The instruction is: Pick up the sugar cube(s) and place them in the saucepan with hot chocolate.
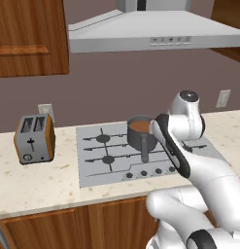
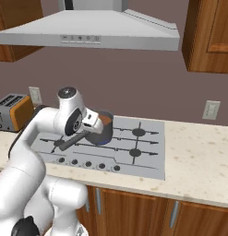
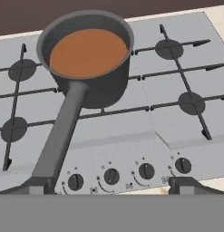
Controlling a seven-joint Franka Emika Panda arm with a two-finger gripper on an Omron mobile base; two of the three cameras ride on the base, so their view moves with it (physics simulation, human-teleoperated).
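Brown wooden cupboards and a grey cooker hood hang over a pale speckled counter with a grey stovetop set into it. On the stovetop, near its back edge and about midway along, sits the saucepan, dark grey and round, with its long handle pointing toward the front edge where the knobs are. Inside it lies the hot chocolate, a flat reddish-brown pool that reaches close to the rim. An orange toaster stands far off by the left end of the counter. No sugar cube can be made out on the counter or the stovetop. Such a cube would likely be tiny, light and hard, but crumbly at the corners, so it is best pinched softly on two flat sides. The pan is full, so a cube should be let go low over the drink or it may splash. The white arm bends at its elbow over the front of the stovetop, and the hand looks down at the pan from the knob side. The gripper has its two dark tips spread wide apart with nothing between them.
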